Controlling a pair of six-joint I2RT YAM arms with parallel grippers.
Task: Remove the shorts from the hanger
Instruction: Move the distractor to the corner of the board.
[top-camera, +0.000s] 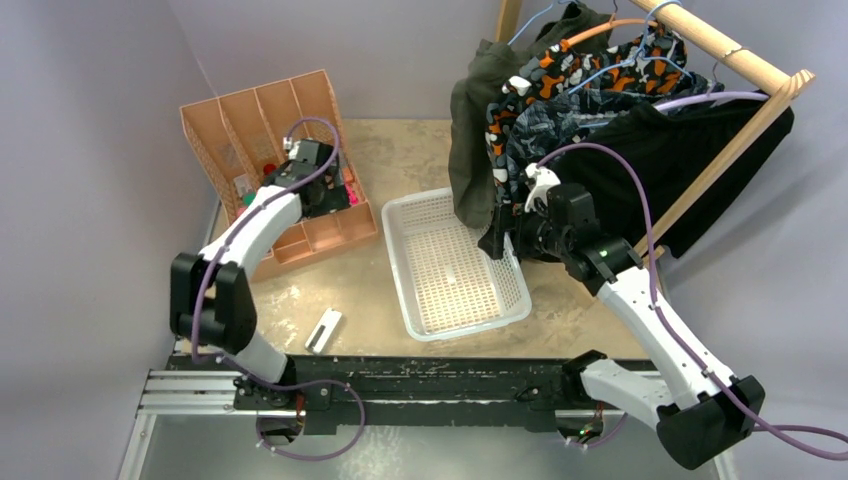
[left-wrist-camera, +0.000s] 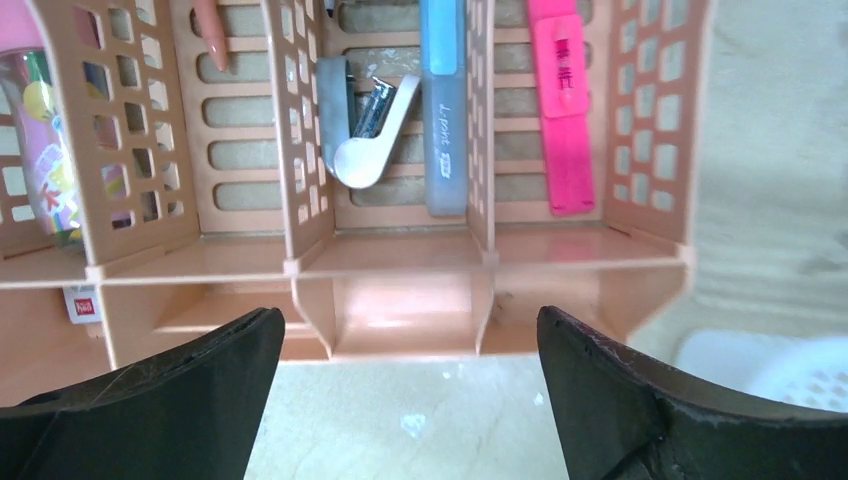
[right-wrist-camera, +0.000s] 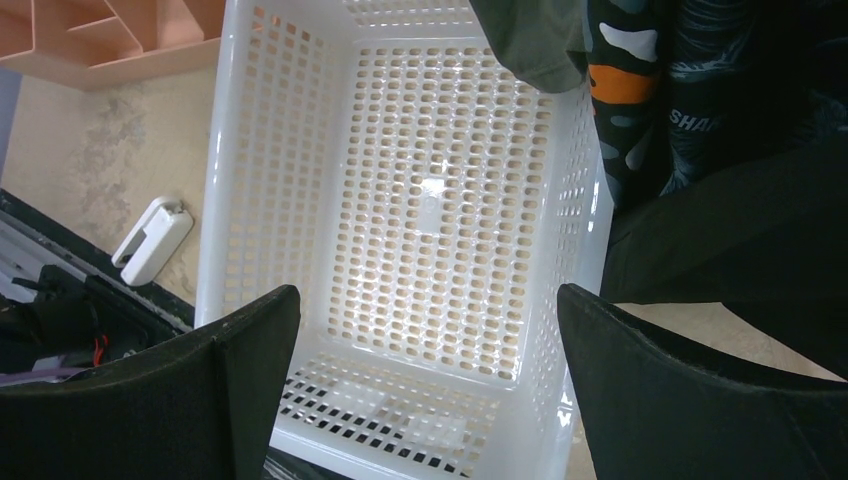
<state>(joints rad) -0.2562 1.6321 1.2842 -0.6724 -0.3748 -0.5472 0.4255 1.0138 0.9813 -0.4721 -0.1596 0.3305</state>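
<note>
Four pairs of shorts hang on hangers from a wooden rail (top-camera: 722, 45) at the back right: olive green (top-camera: 470, 130), orange-black-white camouflage (top-camera: 560, 75), dark blue-grey camouflage (top-camera: 540, 135) and plain black (top-camera: 680, 160). My right gripper (top-camera: 503, 240) is open and empty, just in front of the hanging hems and over the white basket's right rim. In the right wrist view (right-wrist-camera: 428, 380) the olive (right-wrist-camera: 530, 40), orange camouflage (right-wrist-camera: 620, 80), dark camouflage (right-wrist-camera: 700, 110) and black (right-wrist-camera: 740, 230) shorts hang at the upper right. My left gripper (top-camera: 330, 195) is open and empty (left-wrist-camera: 410, 400) at the peach organiser.
A white perforated basket (top-camera: 410, 215) stands mid-table and shows in the right wrist view (right-wrist-camera: 220, 200). A peach organiser (top-camera: 215, 110) with pens and a clip (left-wrist-camera: 400, 260) stands at the left. A small white object (top-camera: 323, 330) lies near the front edge.
</note>
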